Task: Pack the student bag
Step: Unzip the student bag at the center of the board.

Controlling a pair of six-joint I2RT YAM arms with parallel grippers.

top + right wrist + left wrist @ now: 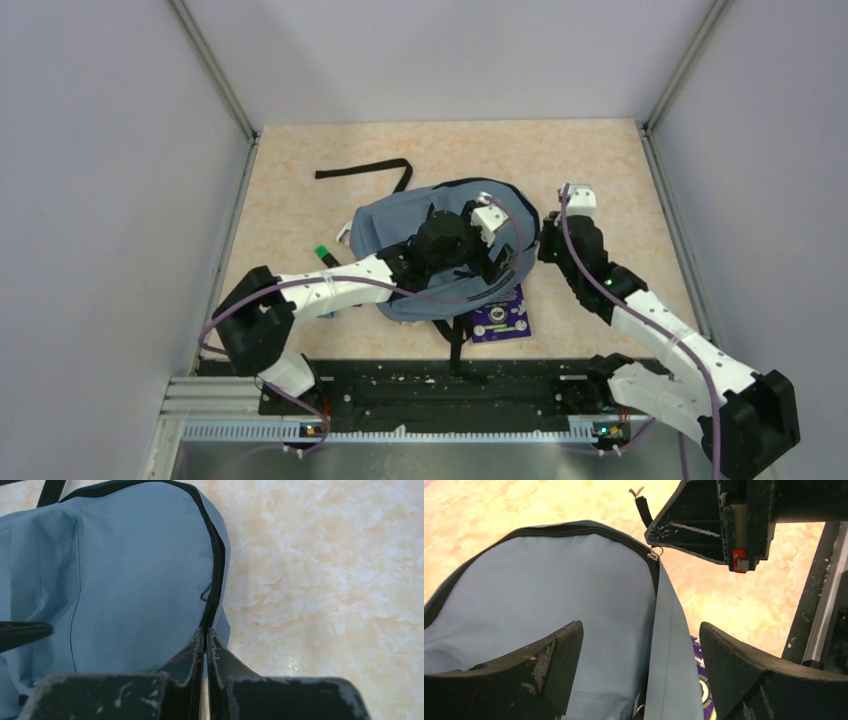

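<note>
1. The student bag [385,225] is lying flat near the middle of the surface [620,170], blue-grey fabric facing up, with a dark zip running round its rim. A black strap [365,168] is trailing out on its far left side.
2. The left claw [495,242] is hanging over the right part of the bag, its arm reaching across the fabric. In the left wrist view this claw [641,655] is standing wide open, one finger over the fabric and the other past the bag's edge. It is gripping nothing.
3. The right claw [547,248] is sitting at the bag's right edge. In the right wrist view this claw [205,640] is showing its fingers pressed fully together, the tips meeting the zip line. Whether it is pinching zip or fabric cannot be told.
4. In the left wrist view a zip pull [654,554] is hanging just beside the tip of the right claw [659,530].
5. A purple card [502,320] is lying at the bag's near edge, partly under it.
6. A small green object [322,252] is lying just beside the bag's left edge; it is too small to identify
</note>
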